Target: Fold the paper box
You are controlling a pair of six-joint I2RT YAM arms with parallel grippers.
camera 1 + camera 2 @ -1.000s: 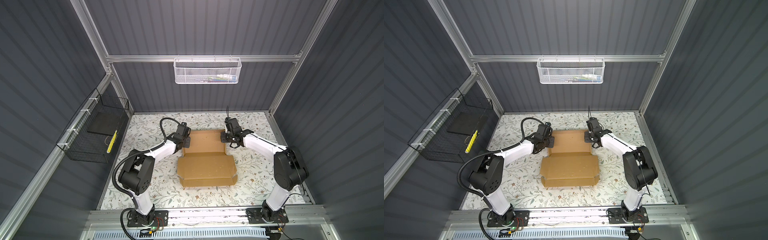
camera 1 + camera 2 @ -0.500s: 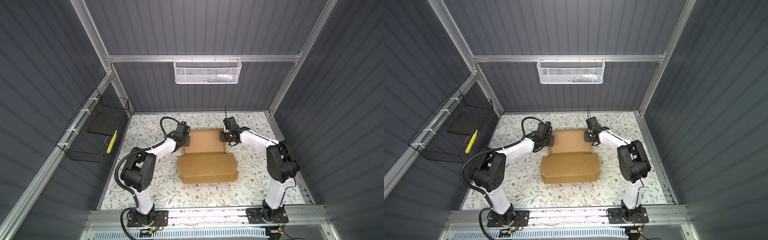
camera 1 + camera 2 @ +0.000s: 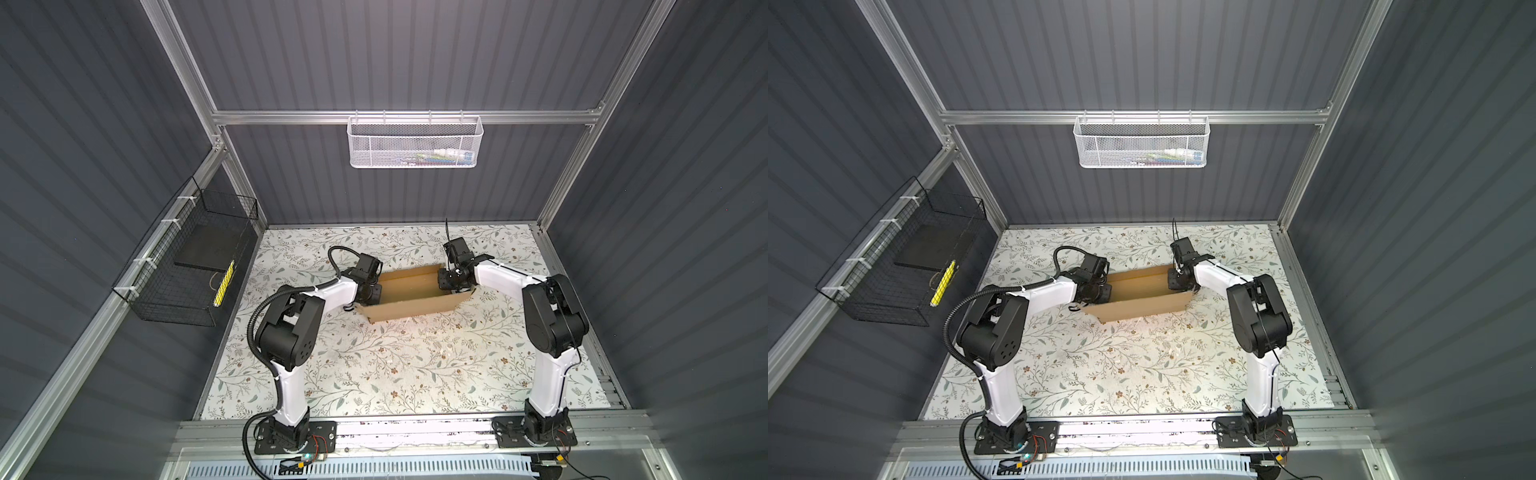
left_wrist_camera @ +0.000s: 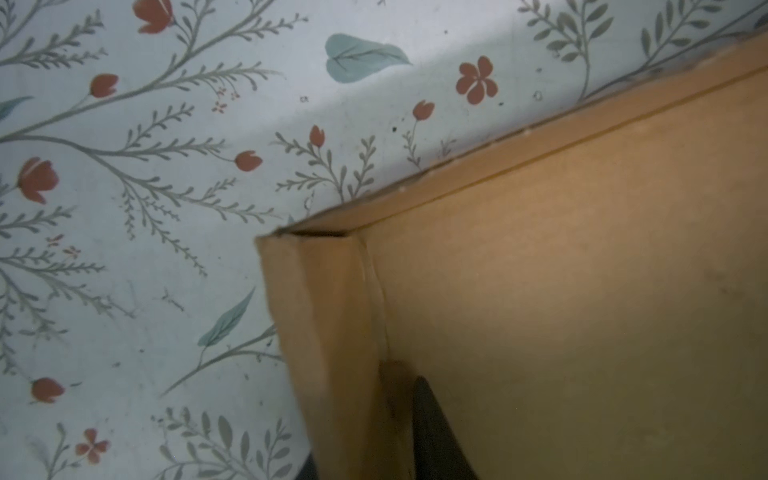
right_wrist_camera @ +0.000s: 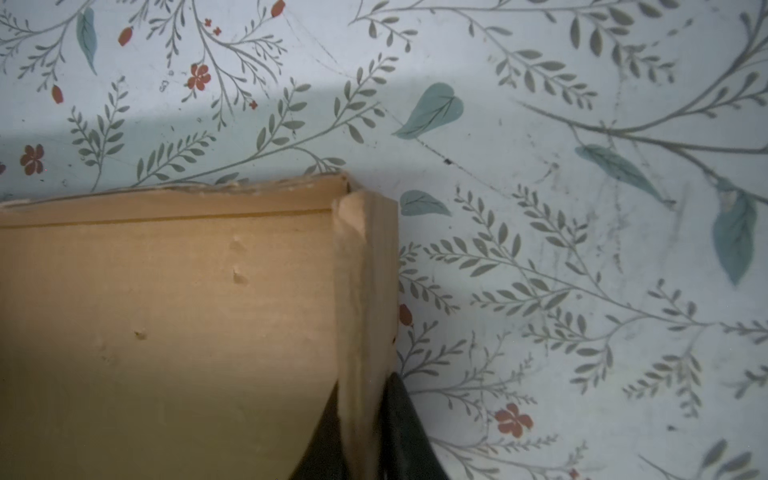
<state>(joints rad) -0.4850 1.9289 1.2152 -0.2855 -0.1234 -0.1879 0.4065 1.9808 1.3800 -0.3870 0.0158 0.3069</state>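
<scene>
1. The paper box (image 3: 411, 309) sits far-middle on the floral table (image 3: 415, 374), between both arms, with its long front panel upright. Looks mid-fold.
2. The right gripper (image 5: 365, 382) is clamped on the right end wall (image 5: 361, 291), likely to keep it standing.
3. The left gripper (image 3: 371, 291) straddles the left end wall (image 4: 324, 332), probably for the same reason. Gripping or let go: cannot tell.

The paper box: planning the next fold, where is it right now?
In both top views the paper box stands on the far half of the floral table, near the middle, between the left gripper and the right gripper at its two ends.
</scene>
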